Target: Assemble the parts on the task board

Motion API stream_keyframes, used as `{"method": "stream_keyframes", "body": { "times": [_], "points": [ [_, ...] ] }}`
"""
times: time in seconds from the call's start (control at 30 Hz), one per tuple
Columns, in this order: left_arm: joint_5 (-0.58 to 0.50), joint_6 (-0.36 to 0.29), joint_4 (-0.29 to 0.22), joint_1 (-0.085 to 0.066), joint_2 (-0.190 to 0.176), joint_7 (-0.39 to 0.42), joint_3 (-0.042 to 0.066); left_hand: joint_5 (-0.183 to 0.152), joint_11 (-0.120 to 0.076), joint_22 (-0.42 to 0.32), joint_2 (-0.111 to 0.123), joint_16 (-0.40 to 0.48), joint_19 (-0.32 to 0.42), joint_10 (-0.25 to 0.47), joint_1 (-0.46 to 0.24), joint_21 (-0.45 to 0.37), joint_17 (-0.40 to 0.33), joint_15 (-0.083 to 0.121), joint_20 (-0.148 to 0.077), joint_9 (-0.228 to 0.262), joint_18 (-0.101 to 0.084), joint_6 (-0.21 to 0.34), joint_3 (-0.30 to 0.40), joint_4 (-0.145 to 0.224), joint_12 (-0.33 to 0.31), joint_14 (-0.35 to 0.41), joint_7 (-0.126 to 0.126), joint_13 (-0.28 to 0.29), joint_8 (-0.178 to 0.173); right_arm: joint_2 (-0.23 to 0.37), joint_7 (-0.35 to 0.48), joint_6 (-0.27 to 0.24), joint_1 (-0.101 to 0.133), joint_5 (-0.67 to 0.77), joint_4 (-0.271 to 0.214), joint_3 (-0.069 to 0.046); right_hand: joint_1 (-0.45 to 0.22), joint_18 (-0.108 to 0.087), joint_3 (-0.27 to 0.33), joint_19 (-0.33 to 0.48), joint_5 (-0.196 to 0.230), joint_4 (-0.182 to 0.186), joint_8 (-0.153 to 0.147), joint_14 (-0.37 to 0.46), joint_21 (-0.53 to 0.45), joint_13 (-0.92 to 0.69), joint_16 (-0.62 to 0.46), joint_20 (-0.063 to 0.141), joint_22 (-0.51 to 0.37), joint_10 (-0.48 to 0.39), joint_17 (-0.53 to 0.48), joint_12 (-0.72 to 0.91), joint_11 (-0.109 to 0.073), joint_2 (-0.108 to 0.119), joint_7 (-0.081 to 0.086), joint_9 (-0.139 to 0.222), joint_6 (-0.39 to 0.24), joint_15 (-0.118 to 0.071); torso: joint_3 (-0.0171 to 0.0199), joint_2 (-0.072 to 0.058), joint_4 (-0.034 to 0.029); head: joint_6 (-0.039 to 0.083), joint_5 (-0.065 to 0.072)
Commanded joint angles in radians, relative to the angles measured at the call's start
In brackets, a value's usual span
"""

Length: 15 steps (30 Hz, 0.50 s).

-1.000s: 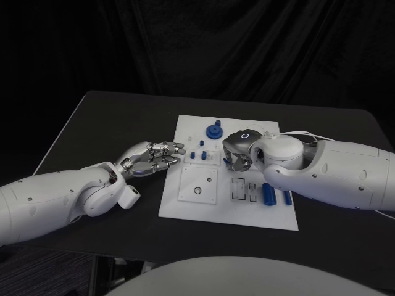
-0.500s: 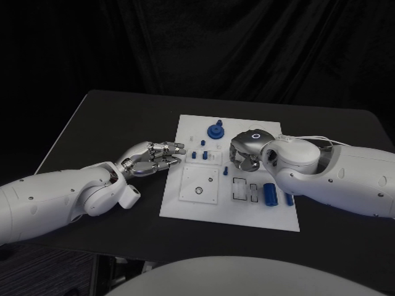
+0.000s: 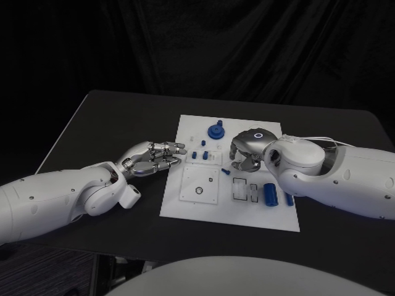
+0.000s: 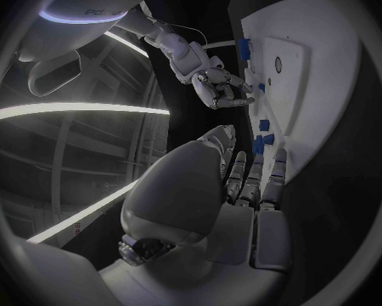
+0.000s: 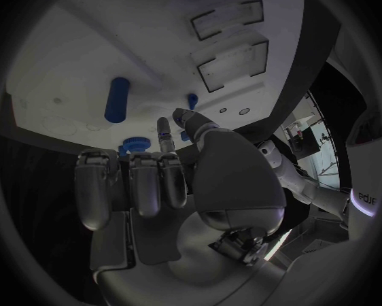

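You have the flat rectangular task board (image 3: 237, 213) in the middle of the table (image 3: 100, 117). Your left hand (image 3: 150, 158) sits just off its left edge, and your right hand (image 3: 245, 151) is over its middle. A round toothed part (image 3: 215, 131) stands at the far end, and a cylindrical part (image 3: 270, 193) lies near the right edge.

one task board (image 3: 237, 216), (perhaps) eight parts (image 3: 270, 194)

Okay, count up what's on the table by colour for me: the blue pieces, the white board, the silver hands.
Blue parts: 8 that can be made out in the head view
White task board: 1
Silver hands: 2, the left hand and the right hand
Total: 11
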State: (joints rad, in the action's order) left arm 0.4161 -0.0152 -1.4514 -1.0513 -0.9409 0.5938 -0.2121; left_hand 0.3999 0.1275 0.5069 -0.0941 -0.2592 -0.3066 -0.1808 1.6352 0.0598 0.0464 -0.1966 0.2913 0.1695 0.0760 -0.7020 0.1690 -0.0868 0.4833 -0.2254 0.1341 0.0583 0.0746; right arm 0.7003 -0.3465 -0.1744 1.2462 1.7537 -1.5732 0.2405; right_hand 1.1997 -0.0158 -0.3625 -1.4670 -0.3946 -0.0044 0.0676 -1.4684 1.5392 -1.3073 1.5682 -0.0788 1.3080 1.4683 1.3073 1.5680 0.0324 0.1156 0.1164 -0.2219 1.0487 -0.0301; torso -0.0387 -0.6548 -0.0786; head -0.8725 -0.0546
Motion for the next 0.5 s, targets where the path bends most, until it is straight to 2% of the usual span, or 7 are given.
{"method": "stream_keyframes", "body": {
  "times": [0.03,0.2,0.3,0.5],
  "points": [
    [-0.007,0.010,-0.003,0.002,-0.001,0.012,0.001,0.004,0.008,0.000,-0.008,-0.005,-0.004,0.003,-0.001,0.006,0.001,-0.005,0.000,-0.001,-0.004,0.002,0.005,0.001,0.004,0.002,0.003,0.000,0.004,0.004,0.013,-0.006,0.002,0.002,-0.007,0.000,-0.005,0.004,0.010,-0.082,0.034,0.001,0.000,-0.102,-0.006,-0.264,0.003,-0.007,0.246,0.102,0.263,0.003,0.008,-0.001,-0.001,0.002,-0.007,0.008,-0.0010,-0.001,0.0003,0.000,-0.001],
    [-0.007,0.010,-0.004,0.002,-0.002,0.012,0.001,0.004,0.008,-0.002,-0.008,-0.005,-0.003,0.002,-0.001,0.006,0.001,-0.005,0.000,-0.001,-0.004,0.002,0.005,0.001,0.005,0.002,0.003,0.000,0.004,0.009,0.035,-0.012,0.002,-0.009,-0.019,0.000,-0.006,0.004,0.016,-0.083,0.054,0.003,0.001,-0.102,-0.004,-0.264,0.003,-0.008,0.247,0.102,0.263,0.003,0.008,-0.005,-0.001,0.003,-0.008,0.009,0.0000,-0.002,-0.0030,0.000,0.002],
    [-0.007,0.010,-0.005,0.002,-0.002,0.012,0.001,0.003,0.010,-0.003,-0.008,-0.005,-0.004,0.001,-0.002,0.006,0.001,-0.005,0.000,-0.001,-0.004,0.002,0.006,0.001,0.007,0.002,0.004,0.000,0.004,0.013,0.047,-0.003,0.002,-0.013,-0.025,0.000,0.015,0.004,0.013,-0.083,0.066,-0.011,0.003,-0.102,-0.005,-0.264,0.003,-0.008,0.247,0.102,0.263,0.003,0.007,-0.008,-0.003,0.004,-0.004,0.008,0.0000,-0.003,-0.0038,0.000,0.004],
    [-0.007,0.009,-0.006,0.002,-0.003,0.011,0.001,0.003,0.011,-0.004,-0.008,-0.006,-0.003,0.000,-0.002,0.006,0.001,-0.004,0.000,-0.001,-0.004,0.001,0.007,0.001,0.009,0.002,0.005,0.000,0.005,0.014,0.067,0.008,-0.003,-0.015,-0.027,0.001,0.026,0.004,0.024,-0.082,0.111,-0.015,0.002,-0.102,-0.007,-0.264,0.003,-0.008,0.246,0.102,0.263,0.003,0.009,-0.010,-0.001,0.009,-0.005,0.010,-0.0008,-0.003,-0.0010,0.000,0.002]
  ]
}}
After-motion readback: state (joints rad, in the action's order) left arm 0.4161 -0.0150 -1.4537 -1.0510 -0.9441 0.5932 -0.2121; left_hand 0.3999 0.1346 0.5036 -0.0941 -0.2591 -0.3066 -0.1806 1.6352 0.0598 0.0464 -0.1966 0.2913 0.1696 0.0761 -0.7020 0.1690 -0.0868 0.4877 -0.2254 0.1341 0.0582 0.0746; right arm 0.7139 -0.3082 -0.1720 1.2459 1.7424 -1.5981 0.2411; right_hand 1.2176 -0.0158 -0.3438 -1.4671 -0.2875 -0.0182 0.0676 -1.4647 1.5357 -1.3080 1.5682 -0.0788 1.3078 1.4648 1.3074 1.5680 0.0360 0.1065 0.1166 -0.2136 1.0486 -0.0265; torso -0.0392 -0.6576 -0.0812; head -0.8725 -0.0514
